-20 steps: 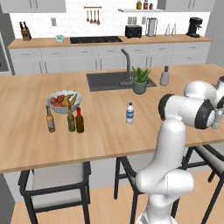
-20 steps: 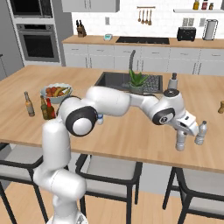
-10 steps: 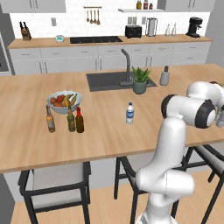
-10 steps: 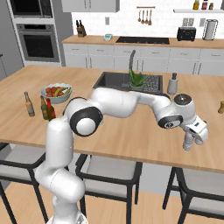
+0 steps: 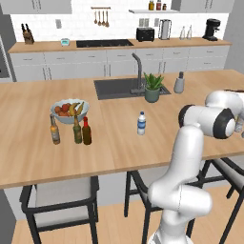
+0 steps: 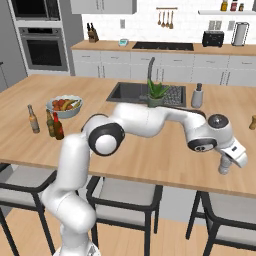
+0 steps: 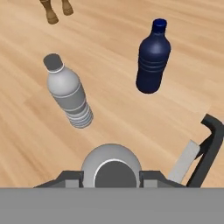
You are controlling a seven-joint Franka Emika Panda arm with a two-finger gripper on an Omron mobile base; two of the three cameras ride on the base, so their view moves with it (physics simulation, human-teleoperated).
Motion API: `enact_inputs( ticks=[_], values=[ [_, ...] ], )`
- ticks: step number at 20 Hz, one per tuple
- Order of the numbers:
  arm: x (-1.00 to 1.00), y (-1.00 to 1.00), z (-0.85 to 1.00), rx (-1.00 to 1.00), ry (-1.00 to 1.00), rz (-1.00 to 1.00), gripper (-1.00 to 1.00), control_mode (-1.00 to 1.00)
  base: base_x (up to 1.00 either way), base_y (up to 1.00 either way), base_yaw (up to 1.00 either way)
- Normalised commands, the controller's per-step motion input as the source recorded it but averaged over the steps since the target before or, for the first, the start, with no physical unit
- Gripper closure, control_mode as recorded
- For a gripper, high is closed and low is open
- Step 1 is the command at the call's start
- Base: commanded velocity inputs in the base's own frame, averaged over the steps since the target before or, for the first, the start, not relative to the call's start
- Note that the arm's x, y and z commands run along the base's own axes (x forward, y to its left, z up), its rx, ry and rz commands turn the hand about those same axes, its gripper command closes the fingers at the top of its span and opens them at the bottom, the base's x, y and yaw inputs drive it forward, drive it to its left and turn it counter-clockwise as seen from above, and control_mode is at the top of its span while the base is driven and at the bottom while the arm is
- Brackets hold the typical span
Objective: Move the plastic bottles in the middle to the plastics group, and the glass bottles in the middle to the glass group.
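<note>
My gripper (image 7: pixel 111 176) is shut on the plain greyish plastic bottle (image 7: pixel 111 165), whose cap and shoulders I see from above between the fingers. It hangs at the counter's right front edge (image 6: pixel 226 165). Just ahead stands the silvery-grey plastic bottle (image 7: pixel 68 94) of the plastics group. The blue-label plastic bottle (image 5: pixel 141 123) stands mid-counter. At the far left the red-capped dark bottle (image 5: pixel 86 132) stands beside the green bottle (image 5: pixel 76 129) and the amber bottle (image 5: pixel 55 129).
A dark blue bottle (image 7: pixel 152 57) stands close to the silvery one. A chair back (image 7: pixel 205 148) rises below the counter edge. A fruit bowl (image 5: pixel 68 109), the sink (image 5: pixel 119 88), a potted plant (image 5: pixel 152 88) and a grey soap dispenser (image 5: pixel 179 83) lie further back.
The arm has swung further right and toward the counter's front edge, carrying the greyish bottle with it. The other bottles have stayed put.
</note>
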Motion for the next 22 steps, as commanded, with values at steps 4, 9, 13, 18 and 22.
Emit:
enact_inputs(
  ticks=[4,9,13,18,22],
  values=[
    [0.22,0.04,-0.01,-0.03,0.03,0.0,1.0,-1.0,0.0,0.0,0.0],
    [0.38,0.01,0.0,-0.06,0.14,0.0,1.0,-1.0,0.0,0.0,0.0],
    [0.05,-0.05,-0.05,0.08,0.13,0.0,1.0,-1.0,0.0,0.0,0.0],
    [0.01,-0.06,0.0,0.19,0.0,0.0,1.0,-1.0,0.0,0.0,0.0],
    [0.13,-0.13,0.0,0.17,0.01,0.0,1.0,-1.0,0.0,0.0,0.0]
  ],
)
